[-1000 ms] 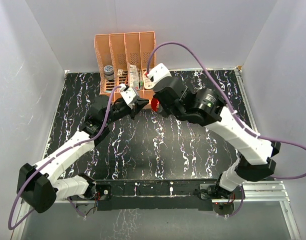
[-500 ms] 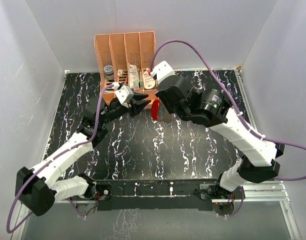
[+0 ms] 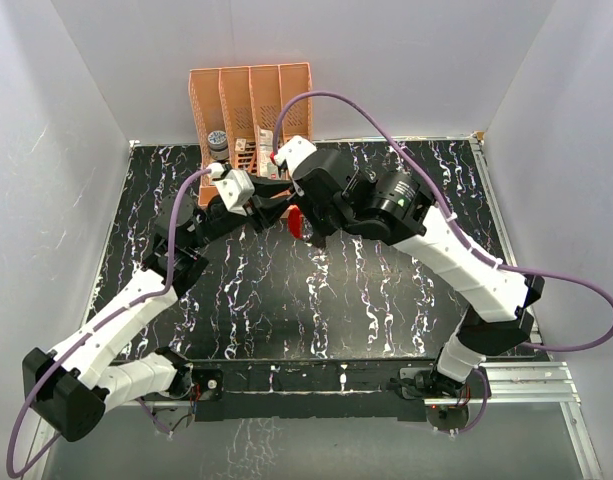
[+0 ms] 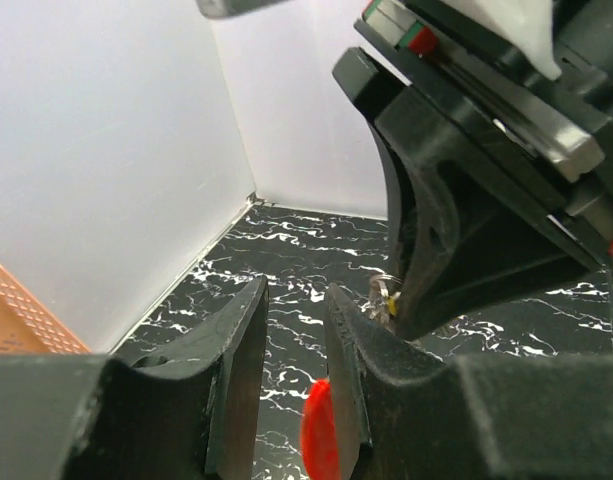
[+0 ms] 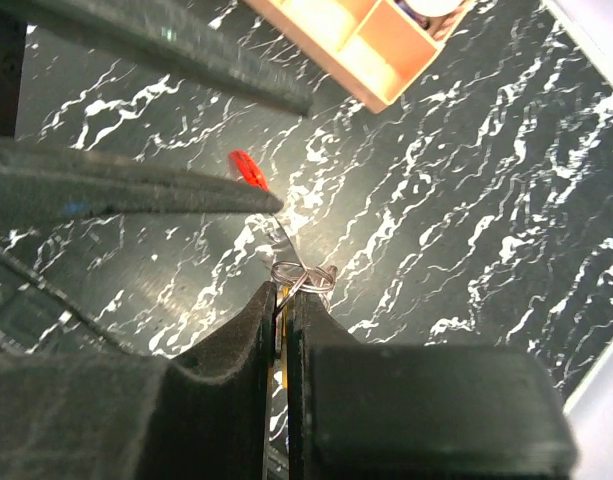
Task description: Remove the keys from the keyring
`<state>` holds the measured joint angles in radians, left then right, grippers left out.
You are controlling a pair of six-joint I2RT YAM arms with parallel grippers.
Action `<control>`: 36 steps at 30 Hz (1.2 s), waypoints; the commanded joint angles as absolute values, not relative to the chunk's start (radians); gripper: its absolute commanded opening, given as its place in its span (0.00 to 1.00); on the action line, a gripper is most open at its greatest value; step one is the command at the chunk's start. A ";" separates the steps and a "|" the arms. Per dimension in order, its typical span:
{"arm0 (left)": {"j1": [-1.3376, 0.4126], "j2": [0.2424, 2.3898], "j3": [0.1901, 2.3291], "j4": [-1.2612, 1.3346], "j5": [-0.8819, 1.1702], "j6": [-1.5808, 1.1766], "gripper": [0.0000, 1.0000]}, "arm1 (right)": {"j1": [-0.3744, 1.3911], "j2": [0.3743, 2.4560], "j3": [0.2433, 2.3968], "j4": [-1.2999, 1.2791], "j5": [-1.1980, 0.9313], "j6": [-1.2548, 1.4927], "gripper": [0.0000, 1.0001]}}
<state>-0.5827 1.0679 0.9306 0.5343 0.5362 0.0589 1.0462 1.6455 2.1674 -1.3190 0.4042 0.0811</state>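
My right gripper (image 5: 283, 290) is shut on a small yellowish key (image 5: 279, 318), seen as a thin sliver between its jaws. The wire keyring (image 5: 304, 275) sticks out just past its fingertips. The ring's red tag (image 5: 248, 168) hangs beyond it, above the table. In the left wrist view the keyring (image 4: 383, 288) and key (image 4: 393, 308) sit at the right gripper's dark fingertip. The red tag (image 4: 321, 430) shows behind my left gripper's right finger. My left gripper (image 4: 295, 290) is open by a narrow gap with nothing in it. From above, the left gripper (image 3: 274, 205) and right gripper (image 3: 308, 222) meet beside the tag (image 3: 296, 222).
An orange slotted rack (image 3: 251, 110) with small items stands against the back wall, right behind both grippers. The black marbled table (image 3: 316, 300) is bounded by white walls on three sides. Purple cables loop over both arms.
My left gripper went from shut to slightly open and let go. My right gripper and the hanging tag moved left.
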 commanded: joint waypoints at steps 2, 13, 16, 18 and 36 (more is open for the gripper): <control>-0.581 1.003 0.912 0.540 0.520 0.071 0.29 | 1.050 1.607 2.166 -1.301 0.308 0.115 0.00; -0.581 0.923 0.861 0.404 0.533 0.082 0.29 | 1.050 1.393 1.853 -1.095 0.028 0.107 0.00; -0.582 0.903 0.827 0.408 0.517 0.048 0.28 | 1.049 1.291 1.771 -0.997 -0.035 0.106 0.00; -0.583 0.907 0.819 0.407 0.535 0.021 0.26 | 1.050 1.243 1.757 -0.958 -0.047 0.110 0.00; -0.583 0.933 0.840 0.639 0.829 -0.135 0.47 | 1.049 1.256 1.742 -0.951 0.032 0.129 0.00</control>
<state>-0.5827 0.9710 0.8024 0.6018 0.7933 -0.1272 1.0470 1.2926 1.7237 -1.0203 0.0078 0.1173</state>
